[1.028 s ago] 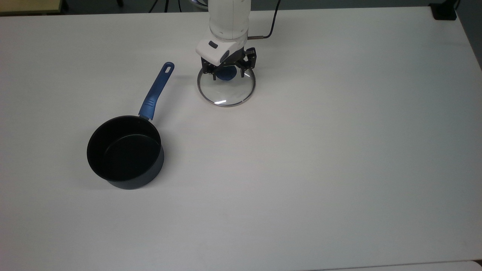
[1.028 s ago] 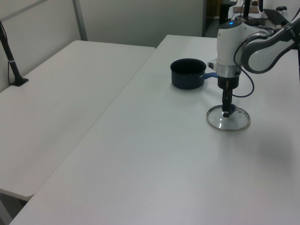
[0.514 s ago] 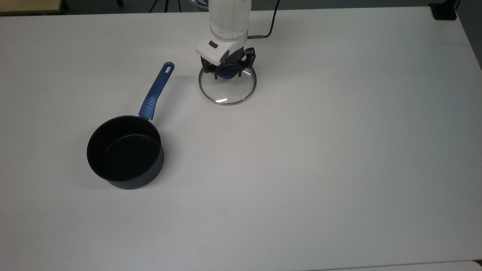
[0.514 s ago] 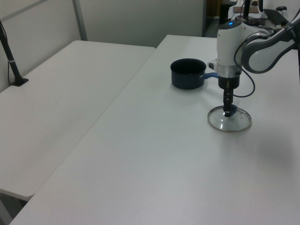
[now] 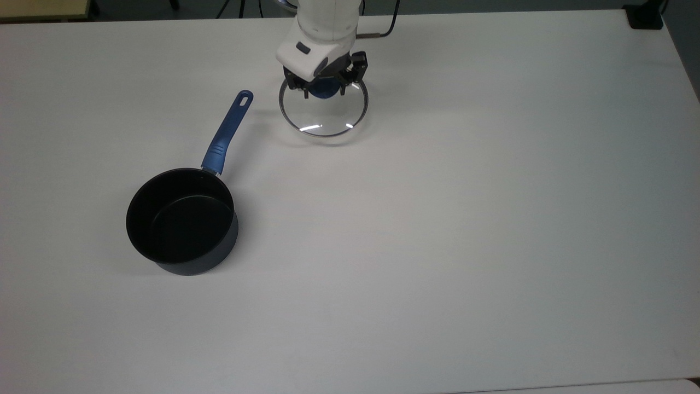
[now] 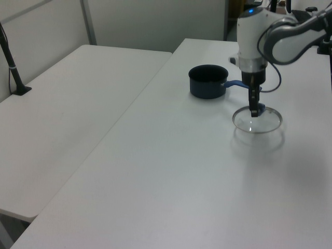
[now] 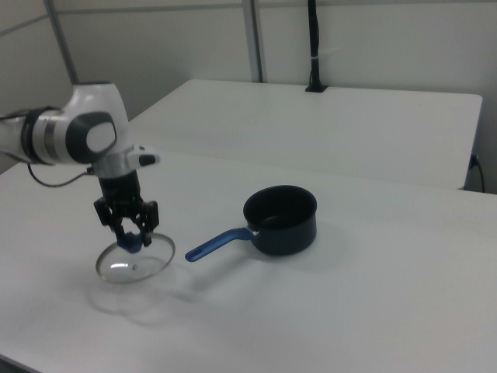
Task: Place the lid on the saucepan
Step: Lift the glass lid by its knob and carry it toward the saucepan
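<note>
So the gripper point(image 5: 324, 87) is clamped on the lid point(image 5: 324, 112), held off the table; the saucepan point(image 5: 182, 219) sits toward the top view's lower left, handle pointing back at it

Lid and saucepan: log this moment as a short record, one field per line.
gripper: shut on the blue knob of the lid
lid: held clear of the table, roughly level; its shadow lies below it
saucepan: upright on the table, open, nothing in it
saucepan handle: points toward the lid, not touching it
lid relative to saucepan: off to one side, not above it
task status: lid lifted, not yet on the saucepan
</note>
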Tool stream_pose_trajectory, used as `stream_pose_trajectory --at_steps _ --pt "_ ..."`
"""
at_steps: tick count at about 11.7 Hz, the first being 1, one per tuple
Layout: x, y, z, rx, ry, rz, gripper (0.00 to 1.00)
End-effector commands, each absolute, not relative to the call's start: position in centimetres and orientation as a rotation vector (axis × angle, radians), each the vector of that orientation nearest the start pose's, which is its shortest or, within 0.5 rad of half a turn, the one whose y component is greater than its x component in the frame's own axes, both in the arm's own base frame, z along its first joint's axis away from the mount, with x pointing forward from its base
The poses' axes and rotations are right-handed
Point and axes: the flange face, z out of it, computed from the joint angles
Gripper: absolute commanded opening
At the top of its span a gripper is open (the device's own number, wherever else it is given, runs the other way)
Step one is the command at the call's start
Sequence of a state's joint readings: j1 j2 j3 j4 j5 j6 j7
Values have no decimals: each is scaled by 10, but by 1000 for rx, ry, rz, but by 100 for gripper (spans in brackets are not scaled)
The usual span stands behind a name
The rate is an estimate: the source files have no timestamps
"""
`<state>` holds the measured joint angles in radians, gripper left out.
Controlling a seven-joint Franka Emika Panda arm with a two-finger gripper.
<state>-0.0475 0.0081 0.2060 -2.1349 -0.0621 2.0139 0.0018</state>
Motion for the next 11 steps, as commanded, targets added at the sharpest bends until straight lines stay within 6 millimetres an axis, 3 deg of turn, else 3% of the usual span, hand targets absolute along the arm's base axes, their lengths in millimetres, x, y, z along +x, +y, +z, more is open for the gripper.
stream_pose_trajectory --at_steps 1,3,5,6,9,11 --pt "536 79 471 -3183 -422 198 57" --pt "548 70 517 -3182 -390 175 57" --pt "563 54 544 -3183 -308 84 57" --pt "585 30 557 -3192 -196 24 57" --pt "638 -47 566 -3228 159 -78 56" --pt "666 -87 550 -3232 320 -108 53"
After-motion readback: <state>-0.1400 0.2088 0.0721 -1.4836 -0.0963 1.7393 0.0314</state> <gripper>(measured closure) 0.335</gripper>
